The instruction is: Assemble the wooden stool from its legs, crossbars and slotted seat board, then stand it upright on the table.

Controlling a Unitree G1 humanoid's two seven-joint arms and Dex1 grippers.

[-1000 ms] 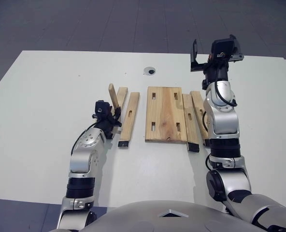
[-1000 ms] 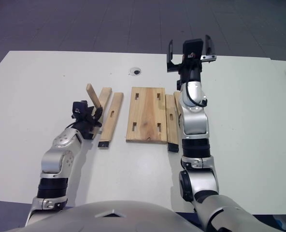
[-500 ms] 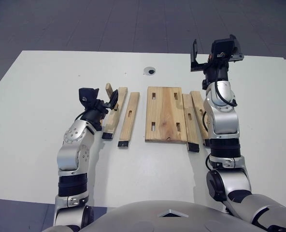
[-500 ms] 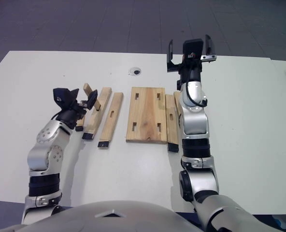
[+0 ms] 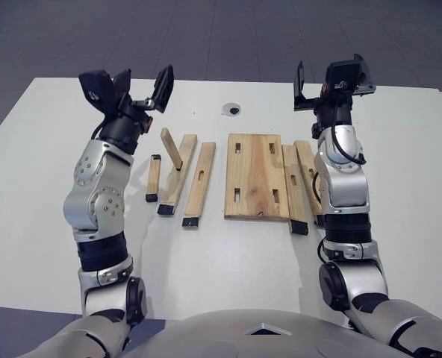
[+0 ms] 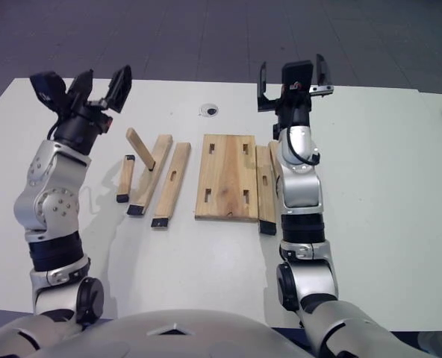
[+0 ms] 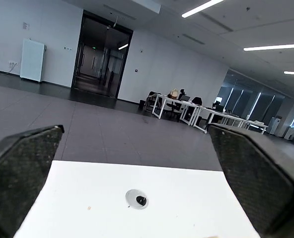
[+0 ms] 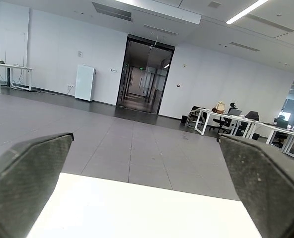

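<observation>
**Most stool parts lie flat and loose; both arms are up with nothing gripped**

Stool assembly looks barely begun. The seat board (image 5: pixel 254 176) lies flat in the middle of the surface (image 5: pixel 72 149), slots up, with its long axis running away from the robot. Two left legs (image 5: pixel 199 184) lie just beside it, and two right legs (image 5: pixel 294 189) sit against or almost against its other edge. All four lie parallel to the board, dark-capped ends toward the robot.

A tilted crossbar (image 5: pixel 170 146) rises from the outer left leg, apparently seated in a slot. A loose crossbar (image 5: pixel 153 177) lies farther left on the same heading.

The left gripper (image 5: pixel 142 82) and right gripper (image 5: pixel 331 71) hang above the far side, jaws spread wide and empty.

In my judgement the loose crossbar comes next. Descend straight over it and pinch across its narrow width near the middle. Keep it square to its slot so it neither jams nor knocks the leaning piece.
</observation>
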